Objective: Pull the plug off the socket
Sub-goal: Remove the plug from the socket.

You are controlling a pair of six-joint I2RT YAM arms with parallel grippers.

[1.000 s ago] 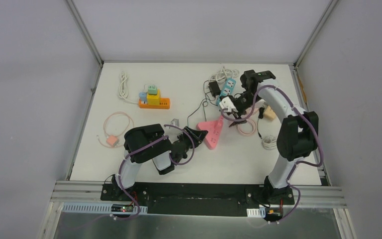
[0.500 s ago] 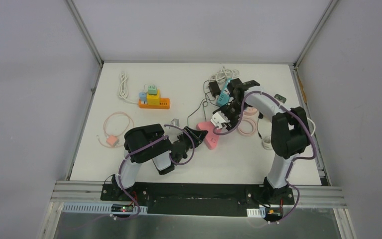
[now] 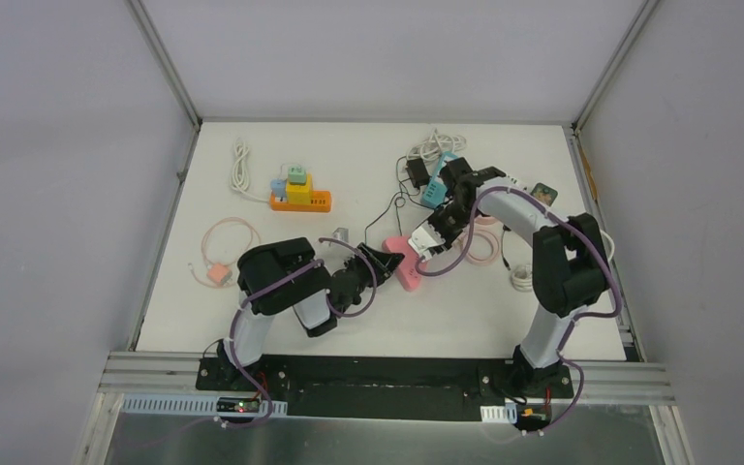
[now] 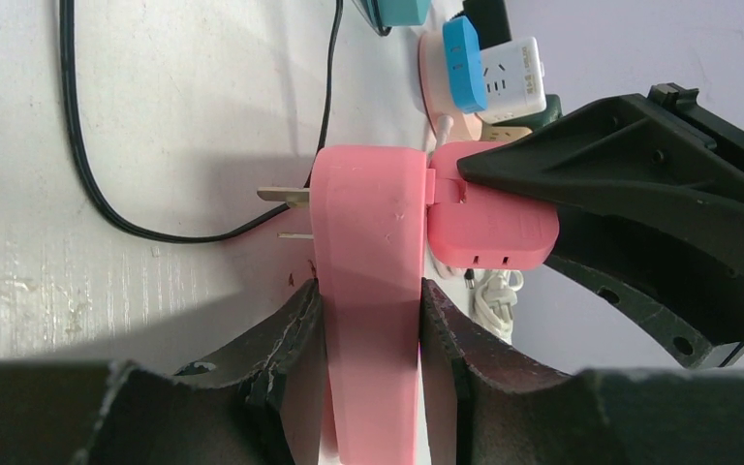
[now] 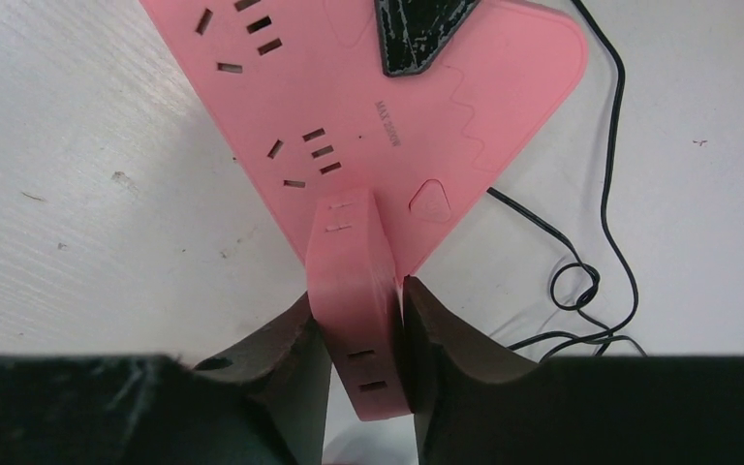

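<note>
left claw (image 4: 369, 308) clamps the socket (image 5: 368, 87); right claw (image 5: 356, 315) grips the plug (image 5: 347, 254), its long axis pointing straight back into that claw.

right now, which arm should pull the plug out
Right. The right gripper straddles the pink plug, fingers against both sides. The left gripper is clamped on the pink power strip, so it can brace it while the right pulls.
</note>
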